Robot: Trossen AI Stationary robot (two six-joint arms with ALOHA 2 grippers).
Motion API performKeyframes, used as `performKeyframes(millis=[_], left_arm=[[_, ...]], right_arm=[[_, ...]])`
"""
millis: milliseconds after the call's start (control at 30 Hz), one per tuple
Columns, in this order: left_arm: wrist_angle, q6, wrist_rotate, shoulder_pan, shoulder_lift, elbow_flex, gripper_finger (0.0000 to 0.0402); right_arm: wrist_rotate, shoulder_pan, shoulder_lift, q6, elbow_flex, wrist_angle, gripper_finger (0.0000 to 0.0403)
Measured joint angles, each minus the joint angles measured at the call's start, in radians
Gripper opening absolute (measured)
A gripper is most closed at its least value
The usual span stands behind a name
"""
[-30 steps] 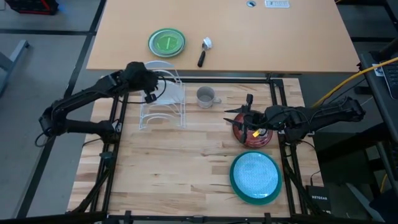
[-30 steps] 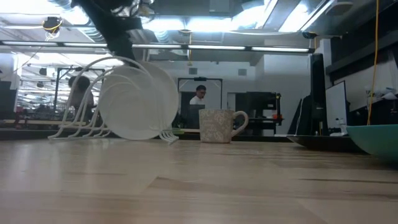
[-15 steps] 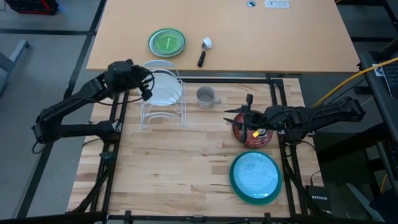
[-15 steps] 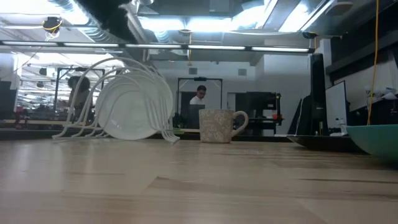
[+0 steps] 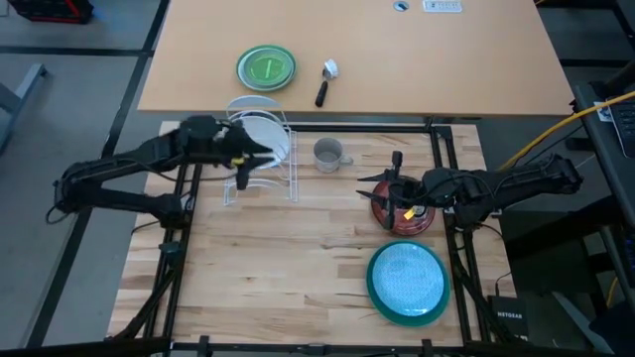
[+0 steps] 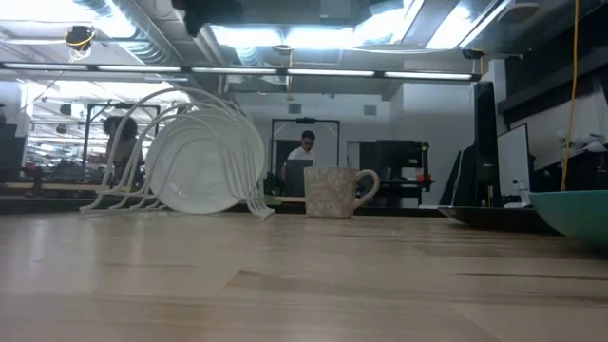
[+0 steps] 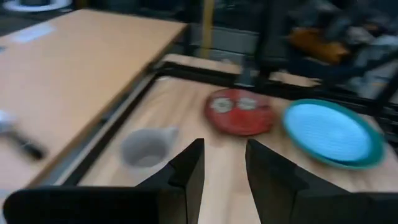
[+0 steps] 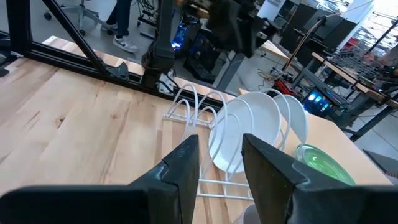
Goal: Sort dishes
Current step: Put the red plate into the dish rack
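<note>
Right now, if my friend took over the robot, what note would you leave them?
Left gripper: open, empty, over the white wire rack.
Right gripper: open, empty, above the dark red patterned plate.
Done: round white plate stands in the rack.
Left: red plate, light blue plate lying on the teal plate, and small grey mug, all on the table.

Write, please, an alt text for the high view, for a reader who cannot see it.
Seen from above, a white plate stands in a white wire rack, with the left gripper open beside it. The right gripper waits open over a dark red plate; a grey mug and teal plate lie nearby.
</note>
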Motion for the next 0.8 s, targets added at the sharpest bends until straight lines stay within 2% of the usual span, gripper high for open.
performKeyframes(millis=[200, 433, 567, 800], left_arm=[[0.168, 0.004, 0.0, -0.172, 0.112, 0.0, 0.0107], [0.324, 0.004, 0.0, -0.282, 0.256, 0.0, 0.0107], [0.377, 0.013, 0.0, -0.328, 0.34, 0.0, 0.0107], [0.551, 0.144, -0.001, -0.417, 0.5, 0.0, 0.0107]], right_arm=[[-0.053, 0.0, 0.0, 0.01, 0.0, -0.004, 0.0127], [-0.145, 0.0, 0.0, 0.069, 0.0, -0.043, 0.0127], [-0.207, 0.0, 0.0, 0.133, 0.0, -0.118, 0.0127], [-0.33, 0.0, 0.0, 0.23, 0.0, -0.314, 0.0127]])
